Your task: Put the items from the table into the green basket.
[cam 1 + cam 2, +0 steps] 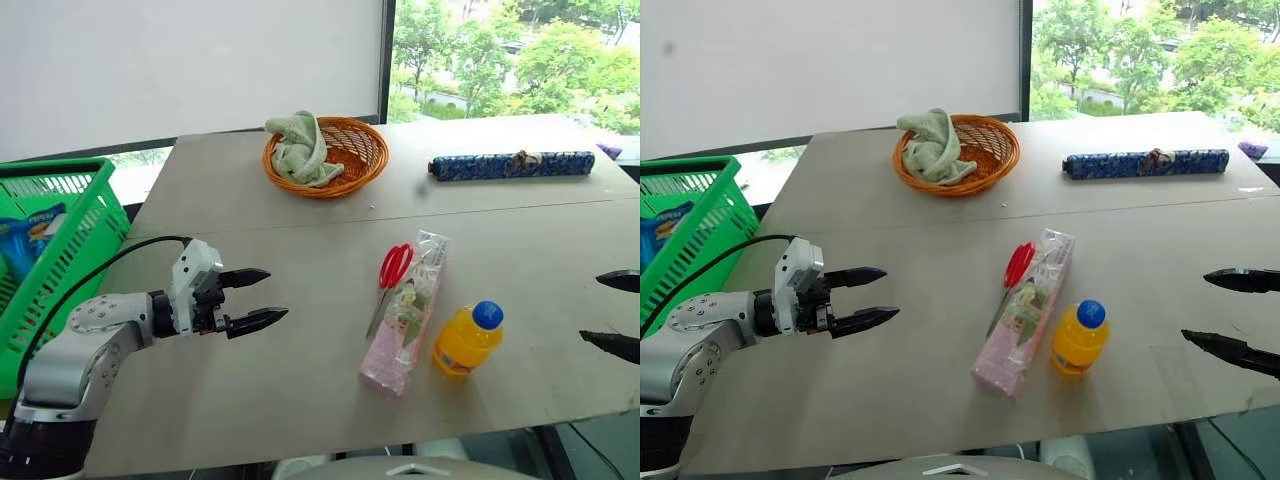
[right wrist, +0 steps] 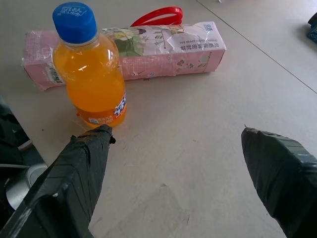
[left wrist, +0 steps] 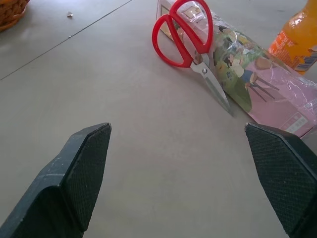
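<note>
I see blue packets in the green basket (image 1: pixel 70 215), a green cloth (image 1: pixel 300 150) in the orange wicker basket (image 1: pixel 350 165); left gripper (image 1: pixel 262 297) and right gripper (image 1: pixel 1220 312) both spread, empty.

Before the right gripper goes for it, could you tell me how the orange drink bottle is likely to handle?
The orange drink bottle looks full, so probably heavy for its size. Its smooth rounded sides may slip. It stands upright and squat, so it is unlikely to tip.

The pink snack packet (image 2: pixel 148 47) carries small printed characters, too small to read; the orange bottle (image 2: pixel 94 74) has a label, also unreadable.
</note>
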Tool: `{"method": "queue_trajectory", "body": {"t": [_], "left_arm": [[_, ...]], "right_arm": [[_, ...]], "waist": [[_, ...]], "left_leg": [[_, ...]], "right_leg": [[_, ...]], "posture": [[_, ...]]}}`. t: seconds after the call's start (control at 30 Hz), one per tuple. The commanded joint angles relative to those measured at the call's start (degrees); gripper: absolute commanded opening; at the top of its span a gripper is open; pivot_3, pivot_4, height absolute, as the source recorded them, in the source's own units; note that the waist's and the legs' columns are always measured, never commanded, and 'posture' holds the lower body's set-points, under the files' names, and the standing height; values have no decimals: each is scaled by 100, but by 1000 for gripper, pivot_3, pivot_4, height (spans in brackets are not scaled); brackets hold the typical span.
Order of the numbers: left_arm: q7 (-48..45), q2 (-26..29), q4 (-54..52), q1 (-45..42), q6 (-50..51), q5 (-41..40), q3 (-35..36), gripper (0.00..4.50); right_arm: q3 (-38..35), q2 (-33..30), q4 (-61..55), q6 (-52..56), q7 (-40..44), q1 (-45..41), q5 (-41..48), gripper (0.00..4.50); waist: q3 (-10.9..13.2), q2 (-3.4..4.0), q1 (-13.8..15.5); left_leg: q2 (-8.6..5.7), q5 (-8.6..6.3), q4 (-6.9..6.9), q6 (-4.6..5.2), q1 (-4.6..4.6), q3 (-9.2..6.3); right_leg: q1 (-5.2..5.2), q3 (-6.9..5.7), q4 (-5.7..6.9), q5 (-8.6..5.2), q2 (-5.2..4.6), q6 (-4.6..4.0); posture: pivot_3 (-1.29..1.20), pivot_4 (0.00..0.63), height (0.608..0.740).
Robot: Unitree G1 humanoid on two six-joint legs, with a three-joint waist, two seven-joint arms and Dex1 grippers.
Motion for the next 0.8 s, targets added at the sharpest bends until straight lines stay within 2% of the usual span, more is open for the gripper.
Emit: {"method": "queue_trajectory", "body": {"t": [0.03,0.1,0.27,0.37,0.5,0.73,0.8], "left_arm": [[389,-166,-427,-472,283,-196,-188,4467],[971,-536,-803,-977,901,-568,-460,4467],[2019,-980,-1042,-1894,2446,-1122,-893,4467],[2746,-1585,-678,-2665,3051,-903,-1435,4467],[3167,-2177,-156,-3159,3182,-497,-1995,4467],[3262,-2803,927,-3625,2823,317,-2900,4467],[3153,-2980,1196,-3695,2629,464,-3020,3615]], "right_arm": [[-64,64,-198,108,-218,-185,251,4500],[-50,148,-329,229,-409,-330,465,4500],[-162,157,-452,532,-656,-539,857,4500],[-246,71,-483,645,-821,-670,948,4500],[-300,-6,-507,821,-914,-896,1284,4500],[-348,-188,-666,1038,-1121,-1192,1723,4500],[-344,-199,-724,1070,-1194,-1221,1786,4500]], "waist": [[1,0,0],[4,1,65],[-3,-17,62],[-5,-17,75],[-6,-19,43],[-6,-19,-62],[-7,-19,-72]], "left_leg": [[0,0,1,0,0,0],[0,0,13,0,-2,-5],[-2,-2,40,7,-10,-3],[-2,-2,46,11,-9,4],[-2,-4,55,14,4,8],[0,-6,55,21,0,13],[0,-7,56,22,0,15]], "right_leg": [[0,0,0,0,0,0],[6,0,4,3,0,4],[12,-1,2,30,11,50],[13,4,6,35,37,59],[32,7,0,38,46,63],[31,13,-7,37,46,60],[31,14,-9,28,45,44]], "posture": [[-111,17,740],[-115,16,740],[-132,14,740],[-143,8,740],[-159,5,740],[-187,6,740],[-194,7,740]]}}
